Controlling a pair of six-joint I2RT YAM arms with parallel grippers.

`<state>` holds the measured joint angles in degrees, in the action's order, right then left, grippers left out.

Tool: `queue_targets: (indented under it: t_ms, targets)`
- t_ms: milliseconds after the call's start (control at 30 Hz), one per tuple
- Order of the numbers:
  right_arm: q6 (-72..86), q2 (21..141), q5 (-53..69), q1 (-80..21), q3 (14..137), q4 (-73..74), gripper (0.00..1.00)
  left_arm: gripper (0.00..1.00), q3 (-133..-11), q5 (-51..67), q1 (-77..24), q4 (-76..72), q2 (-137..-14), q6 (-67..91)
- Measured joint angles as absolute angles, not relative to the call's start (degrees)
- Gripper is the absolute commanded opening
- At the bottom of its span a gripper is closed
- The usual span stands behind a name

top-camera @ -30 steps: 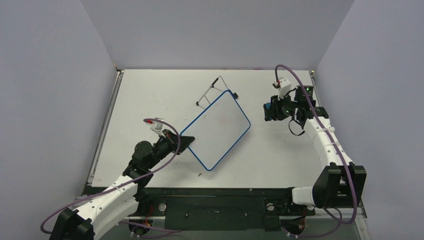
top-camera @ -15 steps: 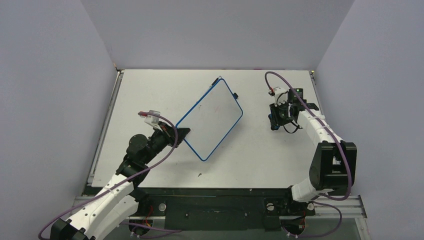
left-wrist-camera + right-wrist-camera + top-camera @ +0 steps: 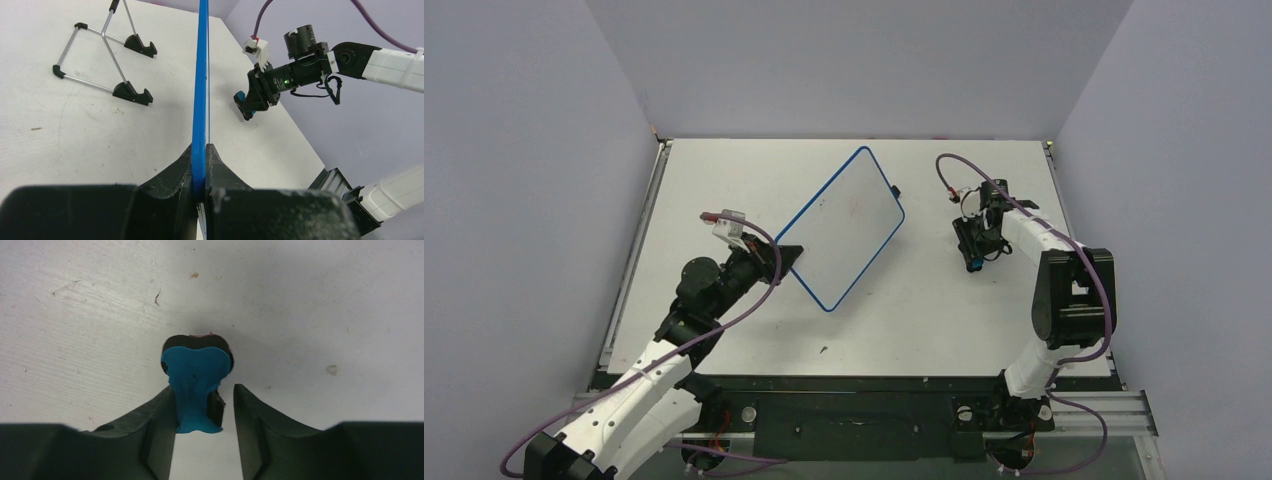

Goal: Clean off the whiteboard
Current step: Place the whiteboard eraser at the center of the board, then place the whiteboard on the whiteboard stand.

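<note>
Small dark speck [image 3: 822, 350] on the table [image 3: 714, 190], nearer the arm bases than the whiteboard.

Left gripper [image 3: 790, 260]: at the near-left corner of the whiteboard [image 3: 844, 225], jaws pressed together on the blue frame. The wrist view shows the board edge-on, frame pinched between both fingers and running straight away from them.

Whiteboard: blue-framed, white face, in the middle of the table. It is held by that one corner, with the long axis angled from near-left to far-right. There is a faint reddish trace near the middle of the face. Cannot tell whether the far edge touches the table.

Right gripper [image 3: 972, 260]: right of the whiteboard and well apart from it, pointing down at the table. Jaws are apart. The blue eraser [image 3: 195, 375] stands between them on the table surface, against one finger, with a clear gap to the other. It has a dark backing behind the blue body.

Wire stand [image 3: 102, 65]: lies on the table on the far side of the whiteboard. It has thin metal rods and black feet. From above, only one foot shows, just past the board's far-right edge.
</note>
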<state>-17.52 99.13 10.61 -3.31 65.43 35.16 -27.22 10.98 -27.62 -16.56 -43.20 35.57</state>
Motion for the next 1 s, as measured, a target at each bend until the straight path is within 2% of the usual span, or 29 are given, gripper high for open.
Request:
queue_targets:
  t_ms: [133,700,1000]
  targets:
    - [-17.63,101.30,10.22,-3.81,66.15,36.21,0.50,0.00,-28.77,10.81,-27.55,-16.99,-45.01,35.05]
    - [-17.34,100.86,13.65,-4.47,67.31,38.33,0.53,0.00,-33.85,10.76,-26.59,-17.34,-53.74,32.75]
    - [-17.72,86.65,23.38,-1.41,67.22,38.22,0.54,0.00,-42.78,8.14,-26.02,-21.93,-67.11,28.21]
